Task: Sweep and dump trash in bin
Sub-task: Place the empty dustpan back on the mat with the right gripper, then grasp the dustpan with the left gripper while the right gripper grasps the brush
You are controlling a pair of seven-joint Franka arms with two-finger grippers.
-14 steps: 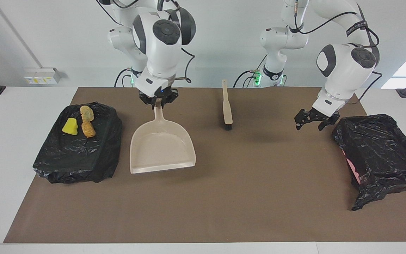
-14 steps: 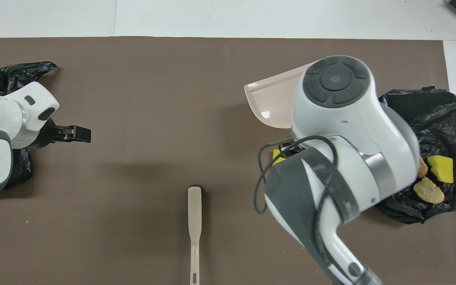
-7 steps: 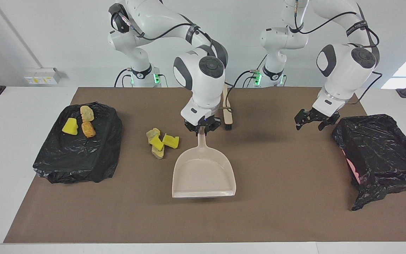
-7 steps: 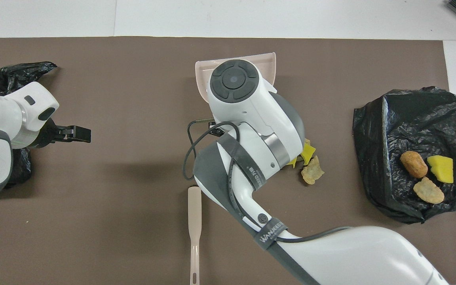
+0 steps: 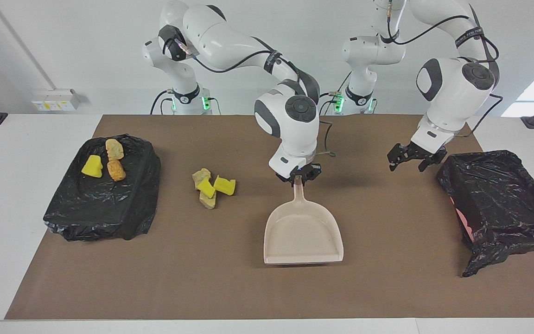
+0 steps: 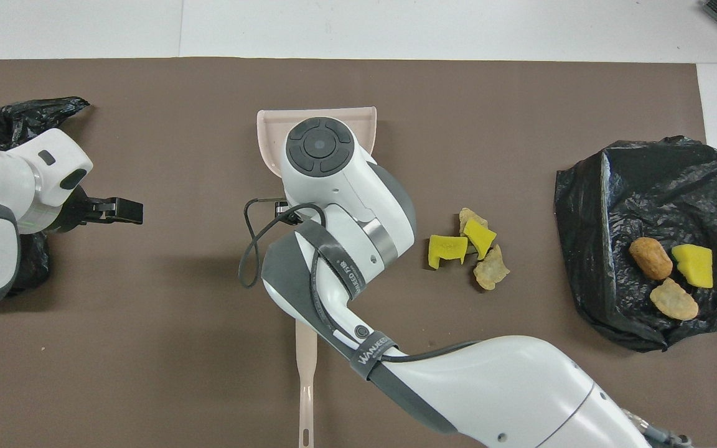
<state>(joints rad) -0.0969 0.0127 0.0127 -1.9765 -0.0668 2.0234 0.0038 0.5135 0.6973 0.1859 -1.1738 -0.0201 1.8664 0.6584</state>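
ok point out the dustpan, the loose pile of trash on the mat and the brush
dustpan [image 5: 302,232], facing view, bare inside of the pan
loose trash pile [image 5: 212,186], facing view, yellow chunk in the middle
brush [image 6: 305,373], overhead view, beige handle

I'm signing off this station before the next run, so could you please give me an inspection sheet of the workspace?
Surface: brown mat over a white table.
Job's things: loose trash pile on the mat; three pieces on the black-bagged bin; second bagged bin at the left arm's end.
Clutter: brush, partly hidden.
Grippers: right gripper shut on the dustpan handle; left gripper open, waiting beside the second bin.
Cables: on both arms.
Surroundings: white wall.
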